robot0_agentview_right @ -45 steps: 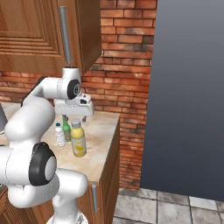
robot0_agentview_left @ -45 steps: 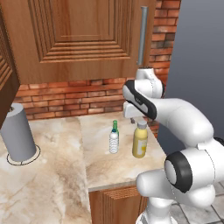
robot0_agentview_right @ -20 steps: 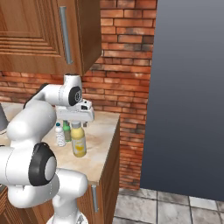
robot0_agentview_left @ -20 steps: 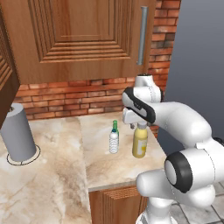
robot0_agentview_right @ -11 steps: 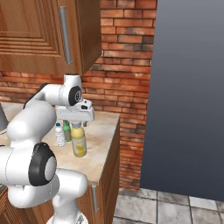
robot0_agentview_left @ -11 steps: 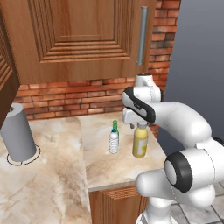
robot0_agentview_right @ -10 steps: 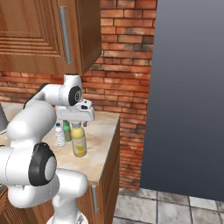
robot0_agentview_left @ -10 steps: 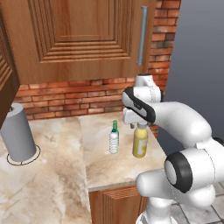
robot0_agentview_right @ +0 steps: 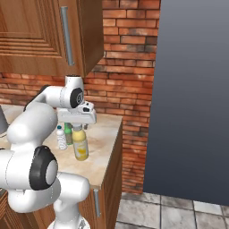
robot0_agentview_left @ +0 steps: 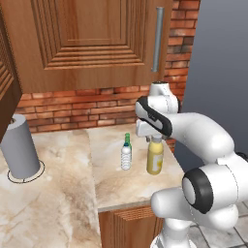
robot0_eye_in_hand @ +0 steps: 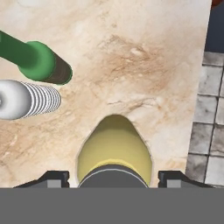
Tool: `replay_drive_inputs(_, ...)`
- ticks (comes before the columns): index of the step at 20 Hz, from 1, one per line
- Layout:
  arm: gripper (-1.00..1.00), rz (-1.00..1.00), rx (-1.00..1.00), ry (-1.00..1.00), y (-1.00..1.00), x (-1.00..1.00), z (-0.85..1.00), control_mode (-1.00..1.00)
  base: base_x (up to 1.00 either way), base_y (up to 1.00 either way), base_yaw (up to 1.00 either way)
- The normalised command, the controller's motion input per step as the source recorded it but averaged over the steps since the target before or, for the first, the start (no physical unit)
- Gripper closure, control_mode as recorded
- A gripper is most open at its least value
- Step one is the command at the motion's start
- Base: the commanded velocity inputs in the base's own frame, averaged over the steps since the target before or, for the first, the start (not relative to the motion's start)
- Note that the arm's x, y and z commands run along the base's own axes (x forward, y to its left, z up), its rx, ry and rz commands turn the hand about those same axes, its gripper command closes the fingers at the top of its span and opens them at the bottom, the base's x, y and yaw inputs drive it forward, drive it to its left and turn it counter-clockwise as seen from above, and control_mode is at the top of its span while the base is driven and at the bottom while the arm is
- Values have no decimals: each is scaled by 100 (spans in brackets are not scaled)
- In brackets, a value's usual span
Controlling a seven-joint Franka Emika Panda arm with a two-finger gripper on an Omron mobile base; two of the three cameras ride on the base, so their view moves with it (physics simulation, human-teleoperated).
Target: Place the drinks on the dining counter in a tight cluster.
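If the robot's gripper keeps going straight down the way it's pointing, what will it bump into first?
Most likely the yellow juice bottle. The gripper points straight down with a fingertip either side of the grey cap; contact isn't clear yet.

The juice bottle (robot0_agentview_left: 154, 161) is yellow with a grey cap; the water bottle (robot0_agentview_left: 126, 158) beside it is clear and whitish with a ribbed body, and the slim glass bottle (robot0_agentview_left: 128, 140) is dark green. They stand on a counter (robot0_agentview_left: 116, 179) of beige marble with brown veining. Behind it runs a red brick wall (robot0_agentview_left: 68, 107) under a brown wooden cabinet door (robot0_agentview_left: 92, 43) with a grey handle.
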Motion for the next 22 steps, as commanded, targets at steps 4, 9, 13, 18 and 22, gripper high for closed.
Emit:
replay_drive_inputs(4,100,0,0,0,-1,0,0,-100,0,0,0)
replay_drive_inputs(9,100,0,4,-7,-35,-21,8,-100,0,0,0)
replay_drive_inputs(13,100,0,8,-11,-34,-42,44,-100,0,0,0)
replay_drive_inputs(18,100,2,6,-6,-17,-51,68,-100,0,0,0)
replay_drive_inputs(22,100,6,1,0,-1,-65,76,-100,0,0,0)
